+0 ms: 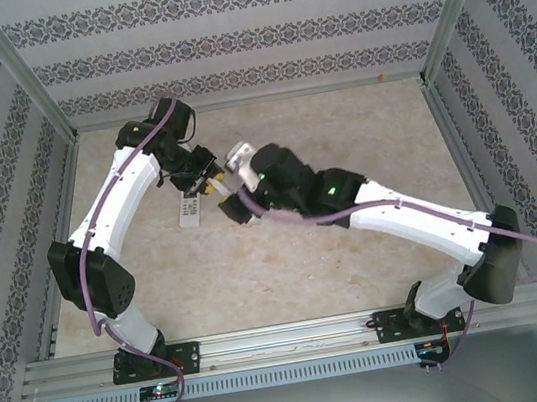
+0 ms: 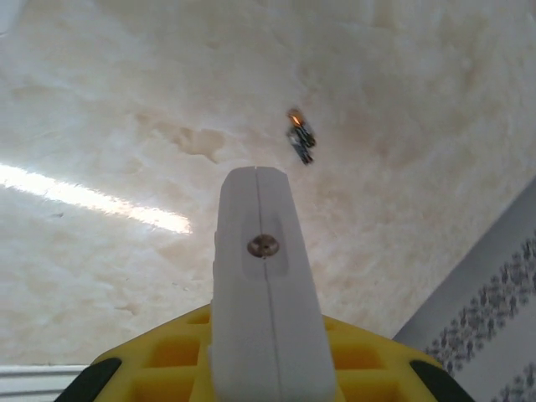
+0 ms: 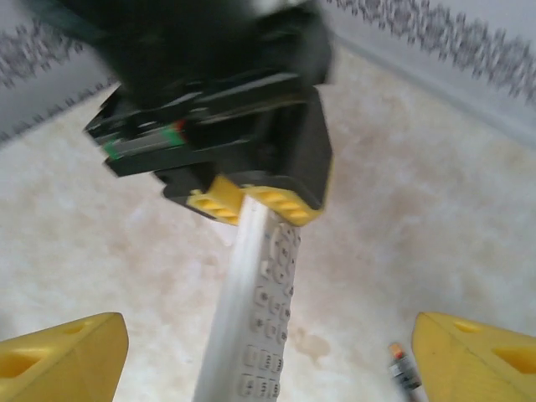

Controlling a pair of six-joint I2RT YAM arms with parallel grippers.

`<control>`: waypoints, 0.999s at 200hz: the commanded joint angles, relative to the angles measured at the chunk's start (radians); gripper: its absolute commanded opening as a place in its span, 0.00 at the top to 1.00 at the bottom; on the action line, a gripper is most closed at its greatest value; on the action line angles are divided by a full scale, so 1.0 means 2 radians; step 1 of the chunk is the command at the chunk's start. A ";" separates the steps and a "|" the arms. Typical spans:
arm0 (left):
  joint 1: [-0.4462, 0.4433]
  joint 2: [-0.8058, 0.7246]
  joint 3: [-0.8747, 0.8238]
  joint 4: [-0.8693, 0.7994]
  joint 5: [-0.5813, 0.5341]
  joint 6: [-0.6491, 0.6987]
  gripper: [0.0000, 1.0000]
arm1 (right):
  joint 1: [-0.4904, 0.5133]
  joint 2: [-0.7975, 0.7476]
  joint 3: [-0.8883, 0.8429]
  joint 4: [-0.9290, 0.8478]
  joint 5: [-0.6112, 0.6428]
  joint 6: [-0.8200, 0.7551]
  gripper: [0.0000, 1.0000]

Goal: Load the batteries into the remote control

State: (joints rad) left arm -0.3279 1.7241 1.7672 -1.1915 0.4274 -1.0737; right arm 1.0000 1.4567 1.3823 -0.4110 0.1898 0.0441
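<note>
The remote control [image 3: 261,322], long, slim and white with rows of grey buttons, hangs in the air with my left gripper [image 3: 251,203] shut on its far end. In the left wrist view the remote control [image 2: 265,276] shows edge-on, with a seam and a small screw, between the yellow fingers [image 2: 172,356]. My right gripper [image 3: 268,335] stands open around the remote's near end without touching it. From above, the left gripper [image 1: 209,181] and right gripper [image 1: 234,183] meet at mid-table. The batteries [image 2: 300,139] lie on the table beyond the remote; one battery [image 3: 404,368] lies by my right finger [image 3: 473,360].
A second white remote [image 1: 187,213] with buttons lies flat on the beige table [image 1: 290,279] just under the left arm. Patterned walls and metal posts [image 1: 22,71] close in the table on three sides.
</note>
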 commanded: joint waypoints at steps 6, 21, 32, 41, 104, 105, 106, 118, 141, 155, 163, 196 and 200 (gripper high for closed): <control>0.014 -0.002 0.023 -0.040 -0.020 -0.084 1.00 | 0.046 0.061 0.009 0.006 0.165 -0.151 0.13; 0.019 0.001 0.028 -0.047 -0.019 -0.090 1.00 | 0.051 0.094 0.022 -0.001 0.201 -0.150 0.24; 0.022 0.005 0.034 -0.058 -0.025 -0.086 1.00 | 0.051 0.112 0.033 -0.003 0.218 -0.145 0.38; 0.025 0.007 0.040 -0.070 -0.034 -0.079 1.00 | 0.051 0.119 0.037 0.002 0.218 -0.145 0.46; 0.044 -0.003 0.052 -0.064 -0.041 -0.055 0.99 | 0.026 0.118 0.054 -0.005 0.016 -0.064 0.88; 0.044 -0.004 0.052 -0.063 -0.041 -0.054 0.98 | 0.025 0.117 0.054 -0.005 0.011 -0.061 0.88; 0.044 -0.005 0.052 -0.061 -0.041 -0.054 0.97 | 0.024 0.116 0.054 -0.005 0.006 -0.059 0.88; 0.049 -0.016 0.052 -0.024 -0.040 -0.040 0.79 | 0.004 0.106 0.053 0.003 -0.066 -0.022 0.90; 0.079 -0.068 0.007 0.125 -0.004 -0.011 0.27 | -0.051 0.089 0.051 0.022 -0.174 0.061 0.96; 0.120 -0.115 -0.060 0.279 0.060 -0.008 0.10 | -0.089 0.077 0.049 0.059 -0.254 0.125 0.97; 0.144 -0.130 -0.091 0.364 0.108 -0.023 0.06 | -0.111 0.071 0.047 0.094 -0.302 0.175 0.97; 0.172 -0.118 -0.144 0.652 0.249 -0.110 0.13 | -0.164 0.048 0.020 0.274 -0.376 0.351 0.97; 0.170 -0.119 -0.152 0.681 0.250 -0.124 0.13 | -0.168 0.048 0.020 0.282 -0.378 0.363 0.98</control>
State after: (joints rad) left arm 0.0235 1.4704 1.5436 -0.4286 0.6865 -1.1889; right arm 0.7017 1.6176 1.4422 -0.1585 -0.3611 0.4534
